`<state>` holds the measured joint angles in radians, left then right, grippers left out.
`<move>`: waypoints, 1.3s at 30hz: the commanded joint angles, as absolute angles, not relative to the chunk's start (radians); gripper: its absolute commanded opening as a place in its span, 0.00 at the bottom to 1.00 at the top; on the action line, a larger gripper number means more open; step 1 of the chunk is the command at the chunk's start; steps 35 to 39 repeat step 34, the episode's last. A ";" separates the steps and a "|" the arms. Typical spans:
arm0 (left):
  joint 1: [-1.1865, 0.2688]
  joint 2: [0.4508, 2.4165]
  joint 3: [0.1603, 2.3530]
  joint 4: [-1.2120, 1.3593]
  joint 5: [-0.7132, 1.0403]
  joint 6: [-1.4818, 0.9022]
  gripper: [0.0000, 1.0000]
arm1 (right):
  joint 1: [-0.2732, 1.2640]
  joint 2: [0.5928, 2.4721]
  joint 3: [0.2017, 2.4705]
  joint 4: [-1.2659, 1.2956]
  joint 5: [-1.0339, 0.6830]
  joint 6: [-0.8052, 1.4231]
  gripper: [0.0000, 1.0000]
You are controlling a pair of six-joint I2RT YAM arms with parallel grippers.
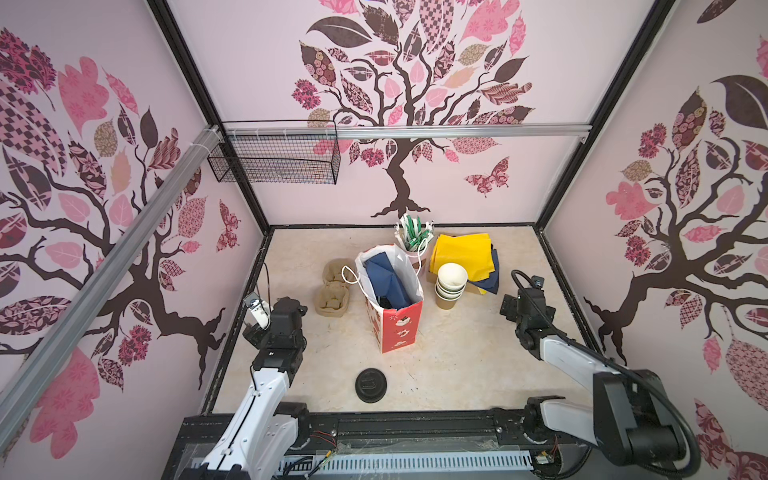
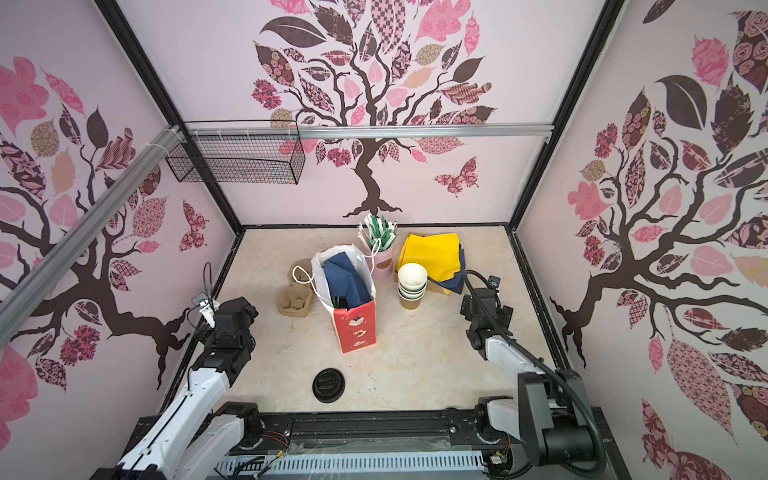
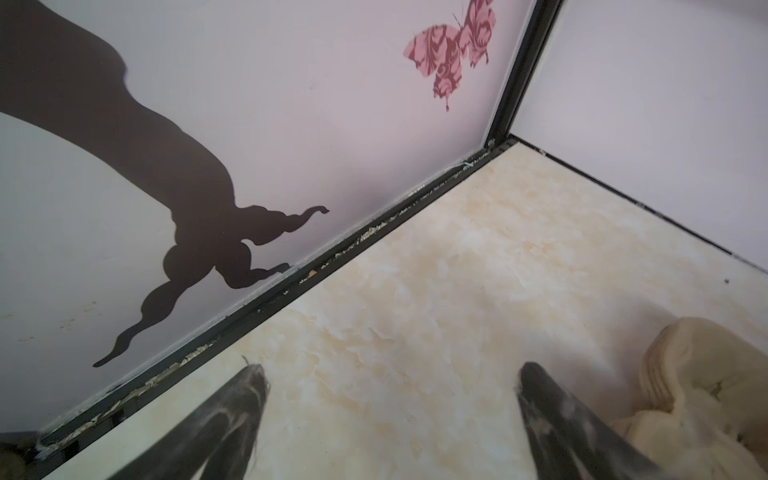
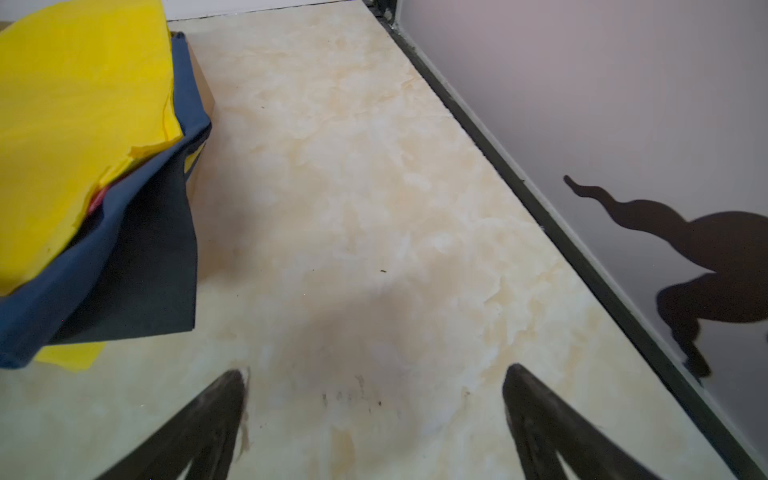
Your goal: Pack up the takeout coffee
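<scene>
The left gripper (image 3: 390, 374) hung well above the table near the left wall, its jaws spread wide with nothing between them, only bare marbled surface (image 1: 457, 353) below. Just beside it to the right lay a stack of beige pulp carriers (image 1: 332, 291), apart from the jaws. Nearer the front edge, a round black lid (image 1: 371, 385) rested flat on the surface by itself.

At the middle stood the red-and-white paper bag (image 1: 397, 328), upright and open, its white handle drooping toward the carriers. Navy paper (image 1: 388, 278) filled much of its mouth, and a dark shape (image 1: 383, 301) showed low beside it. Whether that was the lidded coffee cups could not be told; they were not visible anywhere outside the bag.

Behind the bag a pink cup held green and white straws (image 1: 413, 232). To the bag's right stood a stack of unlidded paper cups (image 1: 451, 286), white inside. Just behind it lay yellow napkins (image 1: 461, 253) on navy ones.

The right gripper (image 4: 376, 372) hovered by the right wall, beside the napkins, jaws wide apart and empty.
</scene>
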<state>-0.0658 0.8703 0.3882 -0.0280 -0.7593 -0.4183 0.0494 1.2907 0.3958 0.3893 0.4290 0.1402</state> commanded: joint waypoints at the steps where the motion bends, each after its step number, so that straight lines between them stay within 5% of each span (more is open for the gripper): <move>1: -0.056 0.965 0.296 0.336 -0.674 -0.272 0.97 | 0.035 1.387 0.418 0.739 0.328 0.116 1.00; 8: -0.042 1.166 0.250 0.637 -0.550 -0.188 0.97 | 0.035 1.580 0.258 1.243 0.180 0.085 1.00; 17: -0.018 1.493 0.327 0.949 -0.445 -0.113 0.97 | 0.043 1.549 0.275 1.160 0.212 0.081 1.00; 19: -0.020 1.487 0.392 0.778 -0.333 -0.088 0.97 | 0.048 1.548 0.278 1.152 0.219 0.079 1.00; 22: -0.013 1.599 0.360 0.987 -0.311 -0.068 0.98 | 0.053 1.552 0.282 1.151 0.227 0.075 1.00; 39: -0.023 1.559 0.368 0.905 -0.324 -0.072 0.97 | 0.055 1.554 0.291 1.136 0.224 0.071 1.00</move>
